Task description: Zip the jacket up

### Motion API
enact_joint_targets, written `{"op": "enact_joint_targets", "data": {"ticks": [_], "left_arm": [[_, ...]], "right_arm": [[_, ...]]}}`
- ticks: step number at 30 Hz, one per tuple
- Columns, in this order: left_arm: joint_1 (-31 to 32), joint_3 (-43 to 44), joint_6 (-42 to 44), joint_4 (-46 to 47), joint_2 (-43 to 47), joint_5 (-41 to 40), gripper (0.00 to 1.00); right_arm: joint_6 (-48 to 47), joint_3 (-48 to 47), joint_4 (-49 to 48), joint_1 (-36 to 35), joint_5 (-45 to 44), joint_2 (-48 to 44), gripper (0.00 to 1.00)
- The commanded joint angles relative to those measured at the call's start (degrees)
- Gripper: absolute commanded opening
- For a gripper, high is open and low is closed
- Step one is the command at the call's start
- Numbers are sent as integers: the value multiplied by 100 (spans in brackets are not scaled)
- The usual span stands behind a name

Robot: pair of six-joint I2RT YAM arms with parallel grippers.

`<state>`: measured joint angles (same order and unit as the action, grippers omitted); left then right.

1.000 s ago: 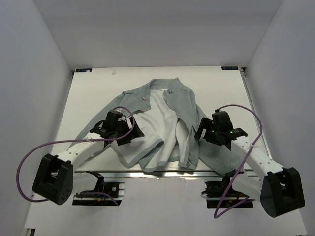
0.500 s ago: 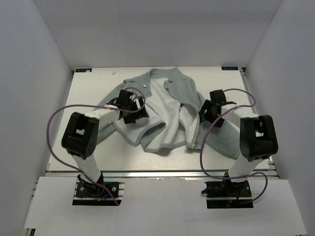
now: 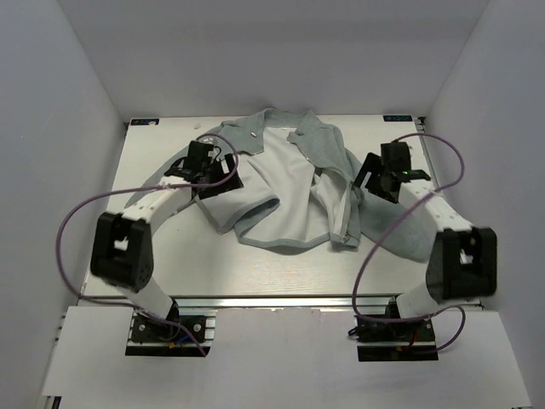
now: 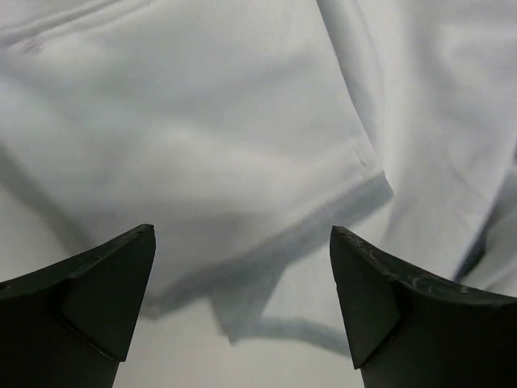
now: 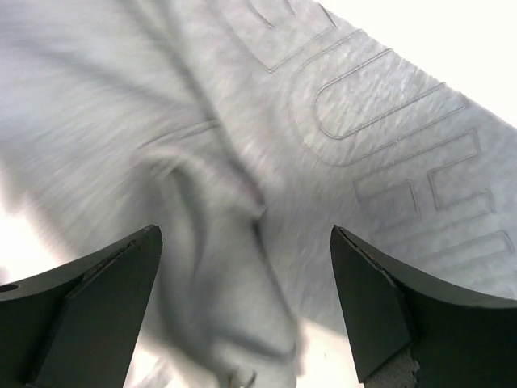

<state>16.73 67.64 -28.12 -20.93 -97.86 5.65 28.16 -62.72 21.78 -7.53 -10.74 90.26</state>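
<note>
While the jacket [image 3: 289, 196] lies unzipped, lining up, toward the desk's [image 3: 170, 256] 12 o'clock, left pincer [image 4: 242, 234] and right pincer [image 5: 245, 234] hover released at its 9 and 3; layout stage, I'd guess, next grab the zipper [image 3: 343, 223] bottom

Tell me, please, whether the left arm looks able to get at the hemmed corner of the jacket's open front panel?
Probably yes: the left pincer hangs open above the white lining of the jacket, and the hemmed corner lies uncovered just ahead of its fingers, with nothing in between.

jaws parted, empty | white lining [image 4: 242, 145] below | hem edge [image 4: 323, 234]
</note>
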Motion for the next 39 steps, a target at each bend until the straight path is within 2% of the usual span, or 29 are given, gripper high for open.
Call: {"op": "enact_joint_targets", "data": {"ticks": [1, 5, 7, 10, 14, 17, 18, 19, 22, 23, 25, 27, 30, 33, 34, 36, 37, 38, 39], "left_arm": [[14, -382, -263, -567, 1338, -719, 98], [6, -961, -966, -1369, 1972, -1206, 98], [-3, -1225, -1177, -1580, 2217, -1320, 98], [-108, -1700, -1222, -1441, 2359, -1382, 98], [-153, -1903, -1257, -1142, 2124, -1225, 98], [-153, -2000, -1205, -712, 1763, -794, 98], [-153, -1991, -1205, -667, 1658, -724, 98], [-153, -1965, -1213, -589, 1552, -688, 98], [-153, -1921, -1222, -386, 1235, -653, 98], [-153, -1903, -1222, -325, 1182, -644, 96], [-153, -1860, -1231, -236, 1007, -670, 90], [-153, -1833, -1249, -210, 866, -705, 82], [-153, -1859, -1257, -158, 743, -732, 78], [-153, -1859, -1257, -52, 638, -741, 65], [-153, -1842, -1257, -34, 602, -732, 52], [-153, -1755, -1249, -34, 541, -706, 35], [-153, -1728, -1249, -69, 523, -697, 8], [-153, -1684, -1249, -122, 540, -758, 0], [-153, -1597, -1249, -287, 575, -811, 0]], "right_arm": [[-424, 521, -200, 15, 431, -903, 89], [-724, 866, 63, -64, 1257, -1387, 89], [-926, 1111, -112, -248, 1477, -1641, 88], [-1128, 1315, -244, -565, 1768, -1652, 87], [-1146, 1280, -472, -1039, 1673, -1520, 86], [-1050, 1218, -587, -1163, 1628, -1354, 77], [-1032, 1122, -561, -1154, 1619, -1309, 69], [-1015, 1078, -509, -1163, 1628, -1231, 66], [-988, 1051, -412, -1172, 1453, -1247, 31], [-953, 1060, -368, -1172, 1383, -1274, 14], [-944, 1147, -350, -1172, 1303, -1361, 14], [-1005, 1209, -429, -1172, 1364, -1423, 27], [-1059, 1332, -543, -1172, 1435, -1450, 35], [-1006, 1227, -482, -1172, 1347, -1231, 40], [-997, 1210, -473, -1172, 1286, -1178, 42], [-1014, 1157, -525, -1172, 1215, -1046, 42], [-1015, 1157, -534, -1172, 1197, -1019, 42], [-1015, 1113, -517, -1163, 1197, -984, 33], [-997, 1095, -500, -1172, 1197, -984, 24]]}}
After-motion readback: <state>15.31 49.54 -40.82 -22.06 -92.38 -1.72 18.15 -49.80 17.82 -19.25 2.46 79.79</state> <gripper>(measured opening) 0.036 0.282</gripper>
